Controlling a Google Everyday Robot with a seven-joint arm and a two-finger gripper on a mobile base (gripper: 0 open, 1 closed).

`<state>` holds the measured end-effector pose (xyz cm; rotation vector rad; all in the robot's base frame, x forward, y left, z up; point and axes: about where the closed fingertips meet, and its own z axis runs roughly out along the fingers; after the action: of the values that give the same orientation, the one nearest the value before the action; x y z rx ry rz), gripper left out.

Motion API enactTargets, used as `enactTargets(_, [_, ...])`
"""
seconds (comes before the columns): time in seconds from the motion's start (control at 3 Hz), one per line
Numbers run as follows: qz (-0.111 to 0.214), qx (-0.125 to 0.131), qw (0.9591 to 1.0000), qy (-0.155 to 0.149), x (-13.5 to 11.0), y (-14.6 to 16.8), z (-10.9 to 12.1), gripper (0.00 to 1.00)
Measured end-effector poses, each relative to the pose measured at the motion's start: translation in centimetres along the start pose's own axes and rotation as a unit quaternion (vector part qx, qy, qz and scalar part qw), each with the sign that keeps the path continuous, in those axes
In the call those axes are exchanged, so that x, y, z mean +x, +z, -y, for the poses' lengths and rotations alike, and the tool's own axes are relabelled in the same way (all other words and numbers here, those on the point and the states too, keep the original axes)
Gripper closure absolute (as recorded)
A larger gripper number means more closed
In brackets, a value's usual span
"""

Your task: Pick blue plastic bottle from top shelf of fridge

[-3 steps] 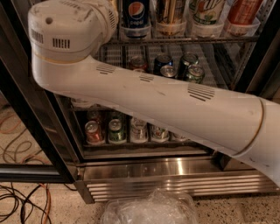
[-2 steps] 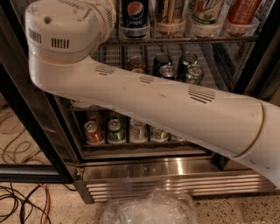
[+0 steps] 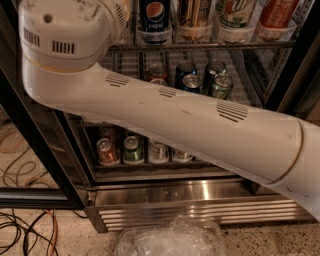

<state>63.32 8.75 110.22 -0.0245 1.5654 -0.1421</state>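
My gripper is out of view; only my white arm (image 3: 165,120) shows, running from the lower right up to its elbow joint (image 3: 65,45) at the upper left, in front of the fridge (image 3: 190,192). The top shelf (image 3: 210,45) is a wire rack with clear front cups holding the lower parts of several bottles: a dark blue Pepsi bottle (image 3: 155,20), a dark striped one (image 3: 196,17), a white-and-green labelled one (image 3: 235,15) and a red one (image 3: 275,15). I cannot make out the amber tea bottle with the "TEXAS" label among them.
Wire racks below hold small cans (image 3: 192,80) and more cans (image 3: 132,150). A black door frame (image 3: 30,135) stands at the left. Crumpled clear plastic (image 3: 170,240) lies on the floor in front, with cables (image 3: 25,230) at the lower left.
My arm's elbow joint has shifted slightly to the left. The bottles and cans have not moved.
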Motion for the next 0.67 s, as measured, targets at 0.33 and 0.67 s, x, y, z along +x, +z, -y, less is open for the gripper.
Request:
enactTargets(0.33, [0.013, -0.003, 0.9999, -0.007, -1.9, -1.2, 0.1, 1.0])
enactTargets(0.67, [0.007, -0.022, 0.9997, -0.008, -2.3, -3.7, -0.4, 1.0])
